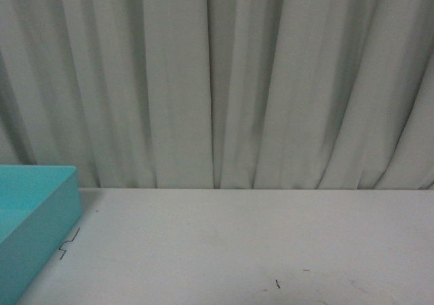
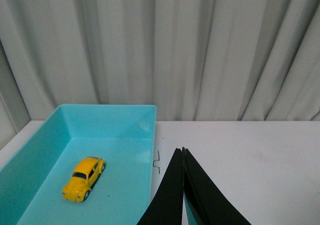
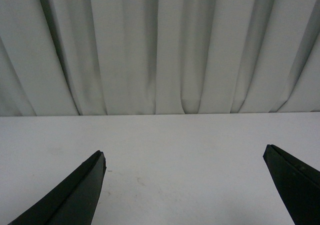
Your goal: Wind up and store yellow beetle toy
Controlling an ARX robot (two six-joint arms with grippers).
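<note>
The yellow beetle toy point(image 2: 83, 178) lies on the floor of a turquoise bin point(image 2: 115, 116), on its wheels, seen only in the left wrist view. My left gripper point(image 2: 183, 151) is shut and empty, its tips pressed together above the white table just beside the bin's right wall. My right gripper point(image 3: 184, 154) is open and empty, its two dark fingers spread wide over bare white table. The front view shows a corner of the bin point(image 1: 41, 210) at the far left; the toy and both grippers are out of that view.
A white table point(image 1: 258, 244) runs back to a grey-white pleated curtain point(image 1: 217, 81). Small dark marks sit on the table by the bin point(image 1: 69, 242) and near the front point(image 1: 277, 284).
</note>
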